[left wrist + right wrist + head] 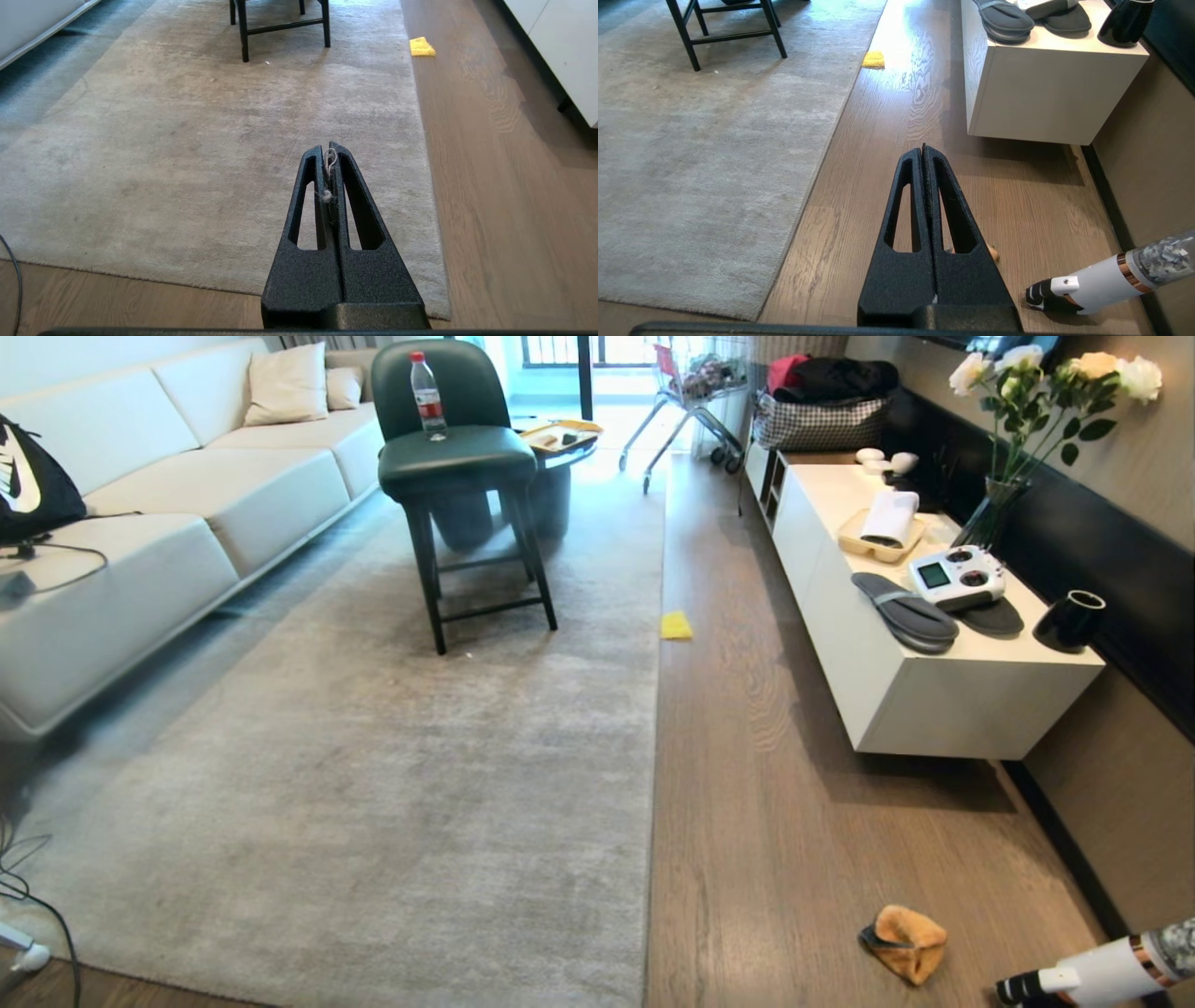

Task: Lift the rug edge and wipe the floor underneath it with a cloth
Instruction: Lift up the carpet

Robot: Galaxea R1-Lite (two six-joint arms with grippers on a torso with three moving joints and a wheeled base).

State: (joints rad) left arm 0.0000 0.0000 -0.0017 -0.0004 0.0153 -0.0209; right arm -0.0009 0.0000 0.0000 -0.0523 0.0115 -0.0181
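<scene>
Left gripper (330,148) clenched on nothing but a wisp of lint, hanging over the rug's near right part, likely parked. Rug edge (653,728) lying flat along the floor (775,784), unlifted. Right gripper (923,150) clamped empty above bare boards. Cloth (904,943) crumpled near right, within reach for the pickup.

I count one rug (373,784) on the floor (803,821), one orange cloth (904,943) and one yellow square (676,625). One chair (462,467) stands on the rug with one bottle (428,397) on its seat. One sofa (140,513) carries two cushions (288,383). On the cabinet (934,700) I see two slippers (904,609), one controller (957,577), one black cup (1072,619) and one vase (991,509). One trolley (686,392) stands at the far end. One handheld vacuum (1102,971) lies near the cloth.
</scene>
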